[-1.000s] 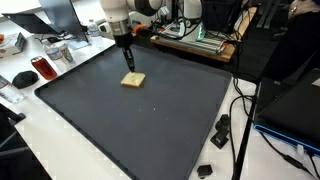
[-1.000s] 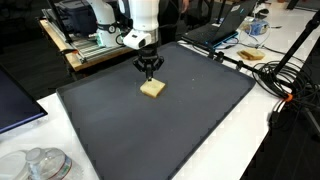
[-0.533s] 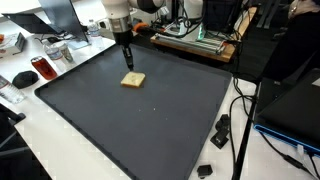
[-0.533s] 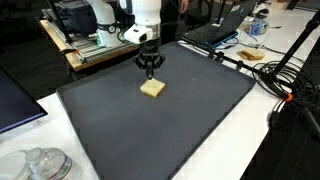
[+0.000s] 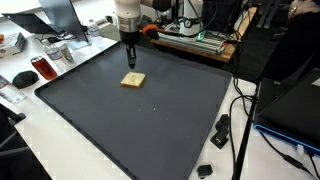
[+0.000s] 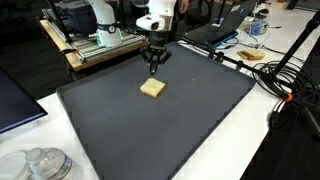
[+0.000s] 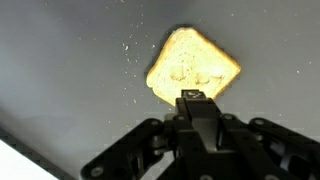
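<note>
Wrist view — toast [image 7: 192, 67] lies on the mat beyond the jaws, clenched on a dark tool.

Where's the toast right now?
The toast lies on the dark mat near its far edge in both exterior views, just below the raised gripper.

In both exterior views a slice of bread [image 5: 133, 79] lies on a mat [image 5: 150, 130] covering the table [image 5: 25, 140], in the upper half of frame. The tool [image 5: 129, 62] hangs just above and behind it, apart. Cables [image 6: 290, 85] lie at right.
</note>
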Robot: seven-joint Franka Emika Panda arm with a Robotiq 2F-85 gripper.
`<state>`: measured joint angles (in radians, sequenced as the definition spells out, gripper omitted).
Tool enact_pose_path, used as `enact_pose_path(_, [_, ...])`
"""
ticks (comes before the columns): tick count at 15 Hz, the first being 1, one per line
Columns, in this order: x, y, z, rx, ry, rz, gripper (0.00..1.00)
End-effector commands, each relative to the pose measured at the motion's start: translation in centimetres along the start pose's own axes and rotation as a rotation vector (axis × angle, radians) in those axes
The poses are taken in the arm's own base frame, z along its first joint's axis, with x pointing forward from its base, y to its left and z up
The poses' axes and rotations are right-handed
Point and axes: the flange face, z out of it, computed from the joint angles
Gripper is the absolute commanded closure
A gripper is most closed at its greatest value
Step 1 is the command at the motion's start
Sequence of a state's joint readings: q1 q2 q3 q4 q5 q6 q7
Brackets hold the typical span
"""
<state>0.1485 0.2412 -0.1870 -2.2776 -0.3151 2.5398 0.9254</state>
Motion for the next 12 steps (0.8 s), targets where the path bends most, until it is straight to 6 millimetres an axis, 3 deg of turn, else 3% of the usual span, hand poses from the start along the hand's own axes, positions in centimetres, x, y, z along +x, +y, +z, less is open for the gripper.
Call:
enact_pose_path(1, [-1.3, -1.4, -1.0, -0.087, 0.053, 0.028, 0.95])
enact_pose_path(12, [-4.6, -7.4, -0.9, -0.283, 0.188, 0.001, 0.95])
